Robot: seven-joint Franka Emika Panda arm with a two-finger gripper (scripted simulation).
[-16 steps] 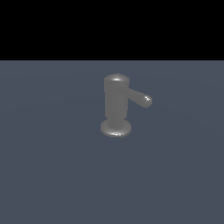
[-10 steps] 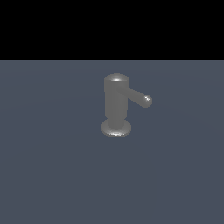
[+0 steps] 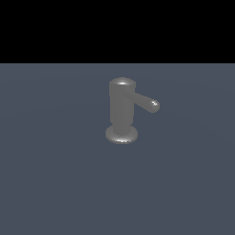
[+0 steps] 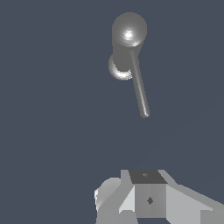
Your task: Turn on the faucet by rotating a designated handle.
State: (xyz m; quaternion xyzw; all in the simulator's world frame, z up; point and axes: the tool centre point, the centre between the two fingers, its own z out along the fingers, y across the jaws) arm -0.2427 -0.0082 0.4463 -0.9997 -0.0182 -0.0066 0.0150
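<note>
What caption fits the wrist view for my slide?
Grey faucet seen from above, its slim handle pointing toward the gripper, which is apart from it.

No readable text or markings anywhere

faucet (image 4: 127, 41), handle (image 4: 140, 87), tool (image 4: 148, 199) well apart

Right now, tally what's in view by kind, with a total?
Faucet: 1
Handle: 1, jutting sideways from the faucet's upper part
Tool: 1, wrist view only, apart from the handle
Total: 3
</note>
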